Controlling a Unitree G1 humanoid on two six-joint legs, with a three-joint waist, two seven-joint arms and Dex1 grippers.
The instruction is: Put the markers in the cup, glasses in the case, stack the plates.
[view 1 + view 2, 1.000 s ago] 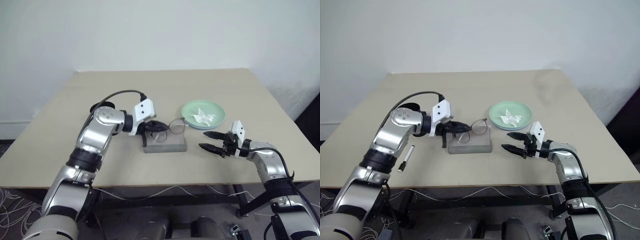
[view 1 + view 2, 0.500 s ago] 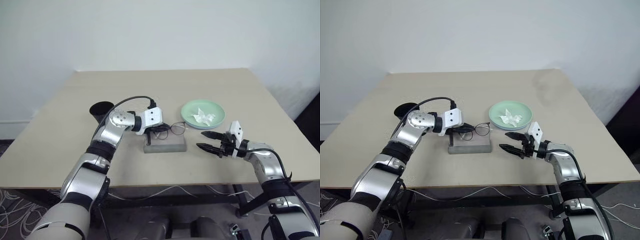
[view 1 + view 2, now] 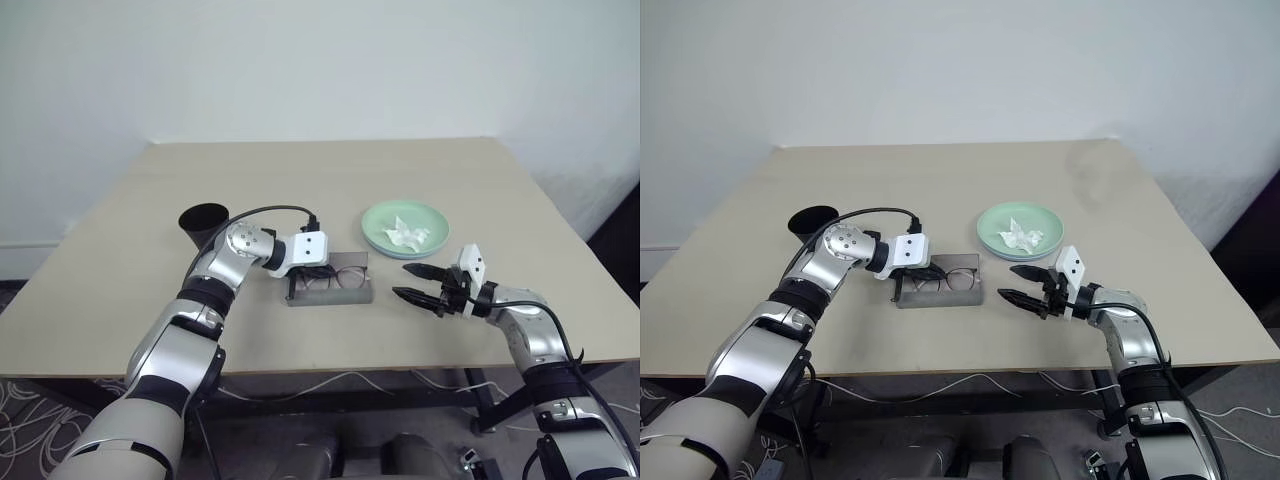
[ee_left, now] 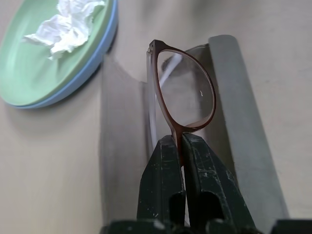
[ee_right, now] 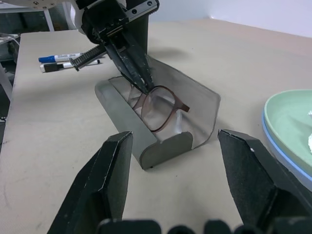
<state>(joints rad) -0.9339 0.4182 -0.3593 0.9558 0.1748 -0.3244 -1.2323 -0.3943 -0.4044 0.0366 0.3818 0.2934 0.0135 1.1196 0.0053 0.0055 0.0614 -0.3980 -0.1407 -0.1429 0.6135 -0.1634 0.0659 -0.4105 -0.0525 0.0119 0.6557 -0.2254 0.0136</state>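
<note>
The glasses are pinched at the frame by the closed left end effector and held inside the open grey case on the tabletop. The right end effector is held open and empty beside the case, near the 2 stacked plates.

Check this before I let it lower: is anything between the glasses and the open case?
Nothing visible. The left end effector is shut on the glasses, which hang in the open case; its trough looks free beneath them.
</note>
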